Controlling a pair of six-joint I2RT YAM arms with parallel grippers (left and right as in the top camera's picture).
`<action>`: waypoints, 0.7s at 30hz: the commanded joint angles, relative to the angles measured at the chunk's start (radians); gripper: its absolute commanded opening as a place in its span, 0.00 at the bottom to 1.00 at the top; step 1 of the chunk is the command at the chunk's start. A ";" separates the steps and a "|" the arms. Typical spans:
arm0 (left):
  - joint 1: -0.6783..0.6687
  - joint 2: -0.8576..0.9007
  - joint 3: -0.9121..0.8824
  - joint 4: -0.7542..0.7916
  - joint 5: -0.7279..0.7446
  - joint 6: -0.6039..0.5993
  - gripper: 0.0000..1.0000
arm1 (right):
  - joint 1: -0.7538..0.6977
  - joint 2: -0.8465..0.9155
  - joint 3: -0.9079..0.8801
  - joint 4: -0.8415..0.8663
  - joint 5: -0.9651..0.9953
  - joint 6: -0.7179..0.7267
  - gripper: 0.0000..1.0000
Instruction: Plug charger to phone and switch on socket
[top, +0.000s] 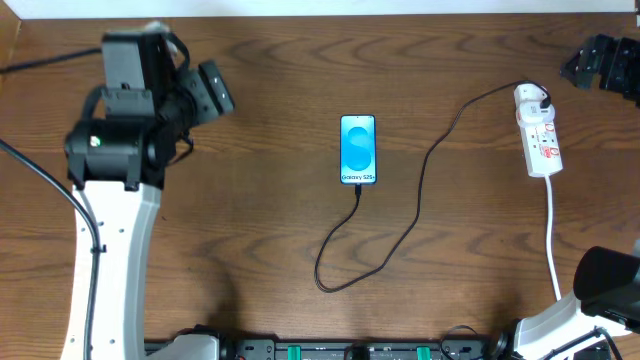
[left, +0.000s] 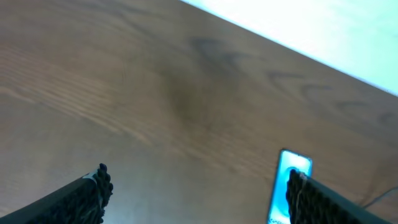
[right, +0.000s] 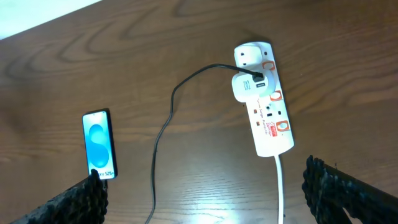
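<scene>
A dark wooden table (top: 250, 200) is seen from above, with one robot arm at each side. The phone (top: 358, 149) is laid flat near the middle of the table, its blue screen lit, with a darker figure-eight shape and a white strip of dark text at its near end. The charger (top: 420, 190), a thin black cable, is seen meeting the phone's near edge. From there it is looped toward the front of the table and carried back up and to the right, to a white adapter (right: 247, 87) seated in the socket (top: 538, 132). The socket, a white power strip with red markings, is laid at the far right, well apart from the phone, and its white cord (top: 552, 240) is run toward the table's front edge. Whether its switches are on cannot be told.

The left gripper (left: 198, 175) is held released above bare wood at the far left, fingers spread wide. The right gripper (right: 204, 177) is likewise released, raised above the table, with nothing grasped.
</scene>
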 joint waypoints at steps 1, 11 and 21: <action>0.002 -0.098 -0.142 0.093 -0.045 0.017 0.91 | 0.003 -0.004 0.010 0.000 -0.001 0.011 0.99; 0.002 -0.505 -0.900 1.045 -0.044 0.013 0.91 | 0.003 -0.004 0.010 0.000 -0.001 0.011 0.99; 0.003 -0.834 -1.317 1.503 -0.090 0.014 0.91 | 0.003 -0.004 0.010 0.000 -0.001 0.011 0.99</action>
